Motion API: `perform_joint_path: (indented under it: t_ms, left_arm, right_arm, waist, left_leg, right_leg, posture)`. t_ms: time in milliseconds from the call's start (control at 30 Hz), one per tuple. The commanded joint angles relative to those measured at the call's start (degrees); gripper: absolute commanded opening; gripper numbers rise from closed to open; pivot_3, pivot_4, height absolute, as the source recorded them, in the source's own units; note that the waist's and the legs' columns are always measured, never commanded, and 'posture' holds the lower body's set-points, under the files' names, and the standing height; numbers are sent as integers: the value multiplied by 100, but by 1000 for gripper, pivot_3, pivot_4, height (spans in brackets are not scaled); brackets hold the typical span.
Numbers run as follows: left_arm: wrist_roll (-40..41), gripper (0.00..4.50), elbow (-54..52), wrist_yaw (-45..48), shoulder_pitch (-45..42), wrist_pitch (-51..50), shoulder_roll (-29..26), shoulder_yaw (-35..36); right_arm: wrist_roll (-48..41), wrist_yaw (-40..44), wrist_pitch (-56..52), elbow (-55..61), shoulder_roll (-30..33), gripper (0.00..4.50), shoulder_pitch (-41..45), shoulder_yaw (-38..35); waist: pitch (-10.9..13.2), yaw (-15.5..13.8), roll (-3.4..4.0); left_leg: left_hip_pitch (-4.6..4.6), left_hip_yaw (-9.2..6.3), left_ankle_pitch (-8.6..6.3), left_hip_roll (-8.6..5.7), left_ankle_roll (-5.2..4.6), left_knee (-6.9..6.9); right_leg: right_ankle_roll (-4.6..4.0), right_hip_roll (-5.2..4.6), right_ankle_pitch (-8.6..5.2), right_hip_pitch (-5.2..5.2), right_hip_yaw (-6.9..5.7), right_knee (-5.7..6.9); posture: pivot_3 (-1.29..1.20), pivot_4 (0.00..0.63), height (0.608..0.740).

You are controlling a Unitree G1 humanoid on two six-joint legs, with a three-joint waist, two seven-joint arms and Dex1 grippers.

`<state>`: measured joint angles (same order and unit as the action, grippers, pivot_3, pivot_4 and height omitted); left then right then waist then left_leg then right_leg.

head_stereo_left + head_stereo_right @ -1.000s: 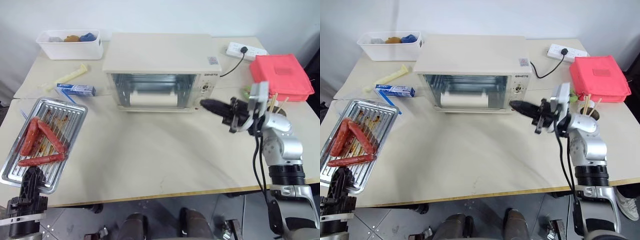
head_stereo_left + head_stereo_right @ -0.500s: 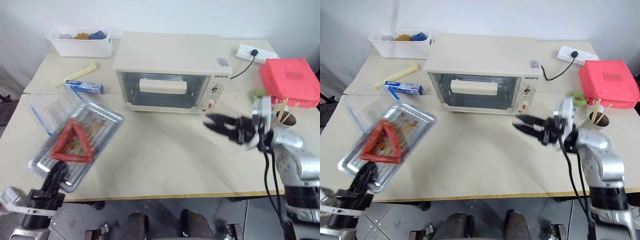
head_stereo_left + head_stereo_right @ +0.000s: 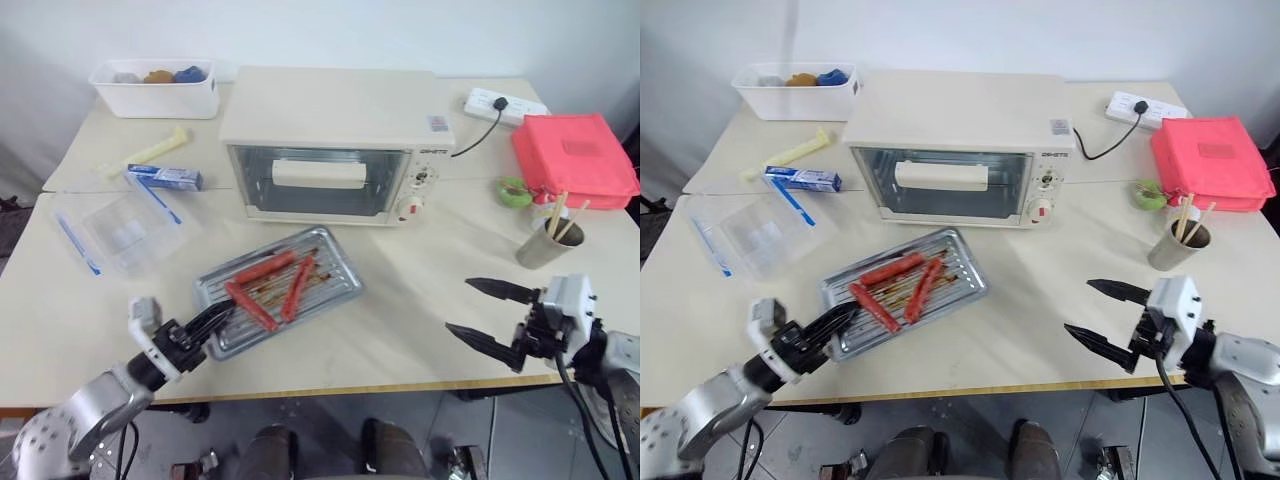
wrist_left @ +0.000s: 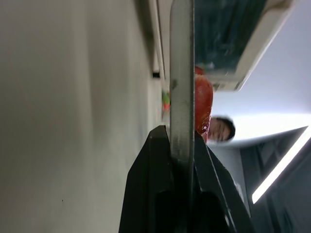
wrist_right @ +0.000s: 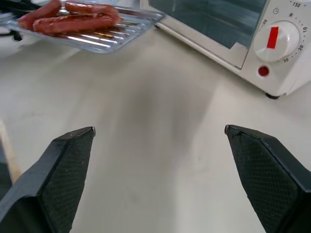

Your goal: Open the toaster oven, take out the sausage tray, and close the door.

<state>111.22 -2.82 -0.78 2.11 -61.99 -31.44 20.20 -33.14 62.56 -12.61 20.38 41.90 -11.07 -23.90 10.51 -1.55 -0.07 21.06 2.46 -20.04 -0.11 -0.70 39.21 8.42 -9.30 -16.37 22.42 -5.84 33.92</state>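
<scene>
Head views: the toaster oven (image 3: 330, 140) has its door (image 3: 318, 181) closed — panel lettering too small to read. The sausage tray (image 3: 280, 290) is in front of the oven.

Left wrist view: the left gripper (image 4: 182, 145) is clamped on the tray rim.

Right wrist view: the right gripper (image 5: 158, 133) is spread wide, empty — oven dial numerals 150, 30, 20.

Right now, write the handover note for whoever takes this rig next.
Left gripper: shut on the near-left rim of the shallow silver metal sausage tray, three reddish-brown sausages in it.
Right gripper: open, holding nothing, above the table's front right part.
Tray: held a little above the table in front of the cream-white boxy toaster oven.
Glass-paned door with cream bar handle: closed.
Done: tray out, door shut.
Left: set down and release the tray and draw the left arm away.
</scene>
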Motion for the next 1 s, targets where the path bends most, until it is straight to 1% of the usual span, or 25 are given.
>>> perform_joint_path:
  t_ms: [33,133,167,200,233,300,367,500,567,600,667,733,767,833,933,967,1000]
  left_arm:
    - [-361,0,344,297,-671,-322,-240,-482]
    - [-872,0,768,408,-1306,-574,-280,-905]
    - [-1132,0,916,638,-1622,-697,-253,-1082]
    - [-1338,0,1294,583,-2038,-726,-92,-1234]
    - [-1480,0,1554,560,-2303,-747,28,-1305]
    - [-2124,0,1753,958,-2748,-855,167,-1603]
    - [-2478,0,1844,1161,-2932,-923,283,-1654]
    - [-2836,0,2091,1040,-3164,-1047,568,-1474]
    - [-2915,654,2004,1033,-3226,-1245,616,-1441]
    - [-2960,874,1926,1049,-3231,-1285,637,-1405]
    - [-3087,1502,1767,1020,-3201,-1332,642,-1333]
    - [-3202,2030,1554,964,-3115,-1326,624,-1233]
    - [-3190,2260,1455,998,-3067,-1370,593,-1173]
    - [-3016,2913,1230,920,-2914,-1363,556,-871]
    - [-3162,3743,870,1032,-2693,-1374,343,-676]
    - [-3266,4009,782,1087,-2589,-1342,194,-580]
    - [-3605,4281,572,1395,-2432,-1122,-100,-599]
  right_arm:
    - [-199,-172,-34,493,17,4491,-371,-500]
    - [-237,-271,-51,691,-25,4491,-681,-702]
    - [-273,-328,-77,822,-68,4491,-849,-801]
    - [-310,-381,-110,975,-113,4491,-1035,-893]
    - [-344,-416,-132,1084,-141,4491,-1167,-957]
    - [-371,-525,-154,1261,-193,4491,-1350,-1037]
    - [-382,-602,-160,1347,-209,4491,-1435,-1070]
    - [-420,-735,-178,1481,-228,4491,-1544,-1079]
    - [-429,-786,-191,1524,-236,4500,-1568,-1066]
    - [-425,-804,-197,1530,-234,4500,-1565,-1052]
    - [-403,-823,-198,1512,-220,4500,-1536,-1008]
    - [-375,-851,-202,1456,-194,4500,-1444,-937]
    - [-365,-852,-201,1430,-180,4500,-1395,-902]
    - [-324,-797,-172,1346,-125,4500,-1279,-822]
    - [-262,-704,-143,1170,-47,4500,-1123,-800]
    - [-246,-615,-121,1073,13,4500,-1070,-811]
    - [-242,-518,-105,967,81,4500,-1011,-823]
  waist:
    - [0,-16,0]
    - [-2,-9,3]
    - [-2,-12,3]
    - [-5,-42,9]
    - [-9,-143,16]
    - [-9,-179,14]
    - [-10,-175,14]
    - [-14,-226,20]
    - [-13,-254,20]
    - [-13,-256,19]
    - [-12,-251,18]
    - [-12,-238,17]
    - [-11,-224,17]
    - [-10,-180,14]
    - [-9,-131,13]
    - [-9,-126,12]
    - [-9,-108,12]
  left_leg:
    - [1,-2,1,0,1,0]
    - [1,1,2,-2,2,0]
    - [-1,1,2,-4,1,0]
    - [1,0,4,-3,2,0]
    - [3,3,7,-9,1,0]
    - [5,29,19,-13,2,0]
    - [1,35,22,-15,0,0]
    - [0,33,23,-15,-1,0]
    - [-1,33,25,-16,-2,0]
    - [1,32,26,-15,-2,0]
    - [5,32,25,-16,-2,0]
    - [8,32,23,-15,-1,-1]
    - [8,32,23,-14,0,-1]
    - [8,32,23,-12,0,-2]
    - [5,20,23,-9,1,-2]
    - [4,14,23,-10,1,-2]
    - [4,12,23,-9,1,-2]
  right_leg:
    - [0,0,0,0,-3,0]
    - [1,1,1,0,-2,0]
    - [1,1,1,0,-2,2]
    - [3,1,2,0,-3,1]
    - [4,0,2,-1,-3,4]
    - [9,0,5,-4,-6,2]
    - [12,-1,8,-8,-3,2]
    - [14,-4,10,-10,-1,0]
    - [16,-6,11,-11,-1,1]
    - [16,-6,11,-9,-2,1]
    - [17,-6,12,-8,-2,-4]
    - [18,-5,12,-4,-3,-5]
    - [18,-5,12,-4,-5,-5]
    - [18,-5,12,-3,-5,-4]
    - [18,-4,12,-4,-4,-1]
    - [18,-4,12,-4,-4,-2]
    - [18,-4,12,-3,-4,0]
  posture:
    - [0,150,740]
    - [0,150,740]
    - [0,150,740]
    - [0,150,740]
    - [0,150,740]
    - [0,150,740]
    - [0,150,740]
    - [0,150,740]
    - [0,150,740]
    - [0,150,740]
    - [0,150,740]
    - [0,150,740]
    - [0,150,740]
    - [0,150,740]
    - [0,150,740]
    - [0,150,740]
    - [0,150,740]
